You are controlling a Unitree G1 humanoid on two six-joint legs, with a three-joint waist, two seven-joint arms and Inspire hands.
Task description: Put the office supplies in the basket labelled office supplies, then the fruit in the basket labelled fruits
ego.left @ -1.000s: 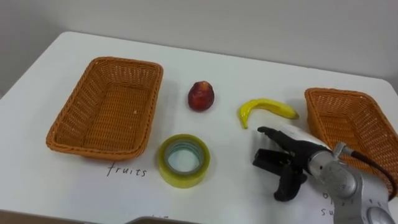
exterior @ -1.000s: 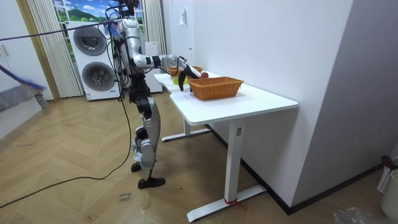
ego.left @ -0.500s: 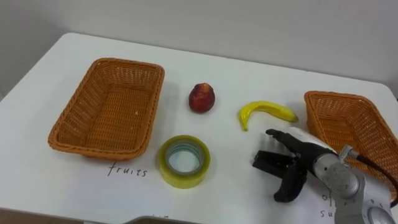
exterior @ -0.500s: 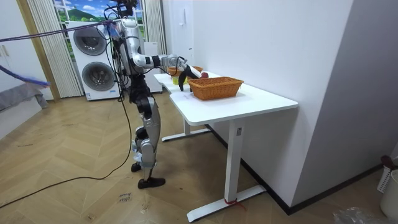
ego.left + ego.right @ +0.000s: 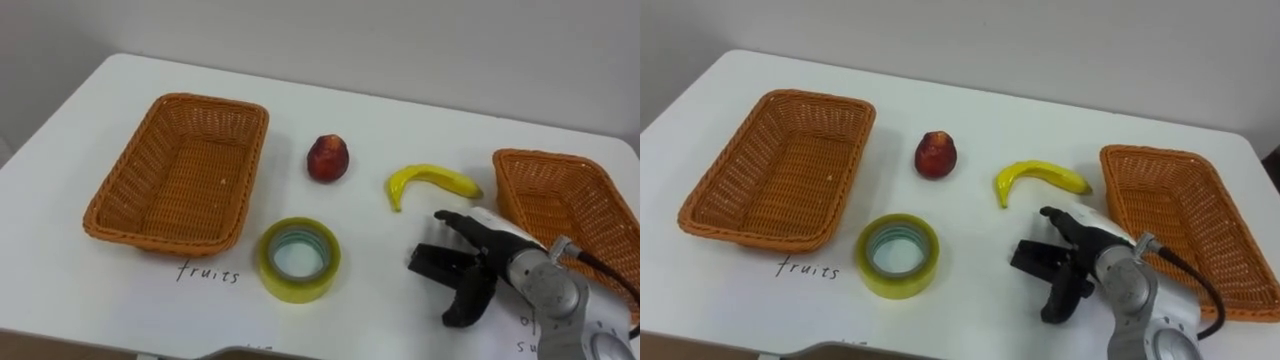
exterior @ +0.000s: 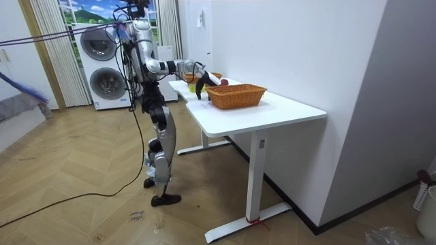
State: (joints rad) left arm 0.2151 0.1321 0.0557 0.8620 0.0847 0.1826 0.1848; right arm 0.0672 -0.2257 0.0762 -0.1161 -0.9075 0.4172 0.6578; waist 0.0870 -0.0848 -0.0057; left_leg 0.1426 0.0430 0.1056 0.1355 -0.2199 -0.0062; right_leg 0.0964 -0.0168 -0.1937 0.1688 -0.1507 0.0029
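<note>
Hovering low over the white table [image 5: 400,110] in the lower right of the eye views, the right hand [image 5: 503,247] has its dark fingers [image 5: 452,219] spread apart and partly bent, with nothing pinched between them. Just above it, toward the frame's middle right, lies a yellow banana [image 5: 432,180], close to the fingertips but apart from them. A red fruit [image 5: 328,158] sits further left, near the centre top. Below that, at the centre bottom, a roll of yellow tape [image 5: 300,287] lies flat with its hole facing up. A wicker basket [image 5: 213,100] fills the upper left; it holds nothing, and a handwritten label [image 5: 208,272] is on the table just below it. A second wicker basket [image 5: 545,155] stands at the right edge, also holding nothing, just beside the hand's wrist. In the room view the robot stands upright at the table's end on the room view's left, one arm stretched out over the tabletop, with stacked washing machines [image 6: 102,64] behind it.
</note>
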